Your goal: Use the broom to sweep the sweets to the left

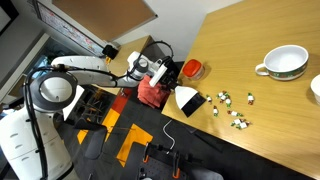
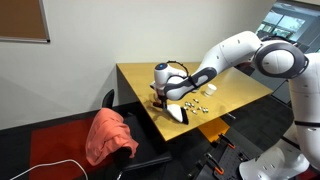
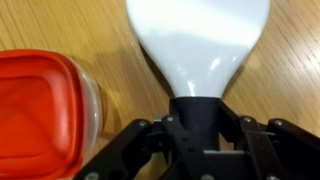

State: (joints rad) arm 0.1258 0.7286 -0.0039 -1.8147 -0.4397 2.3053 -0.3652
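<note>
The broom (image 1: 188, 100) is a white fan-shaped brush with a black bristle edge, lying near the table's edge; it also shows in an exterior view (image 2: 178, 110) and fills the top of the wrist view (image 3: 198, 45). My gripper (image 1: 165, 78) is shut on its black handle (image 3: 198, 115). The sweets (image 1: 235, 108), several tiny white-and-green candies, lie scattered on the wooden table just beyond the bristles; they show faintly in an exterior view (image 2: 198, 104). The bristles are out of the wrist view.
A clear plastic container with a red lid (image 1: 192, 69) sits beside the gripper, also in the wrist view (image 3: 40, 110). A white-and-green bowl (image 1: 284, 63) stands farther along the table (image 1: 260, 35). A red cloth (image 2: 110, 135) lies on a chair by the table.
</note>
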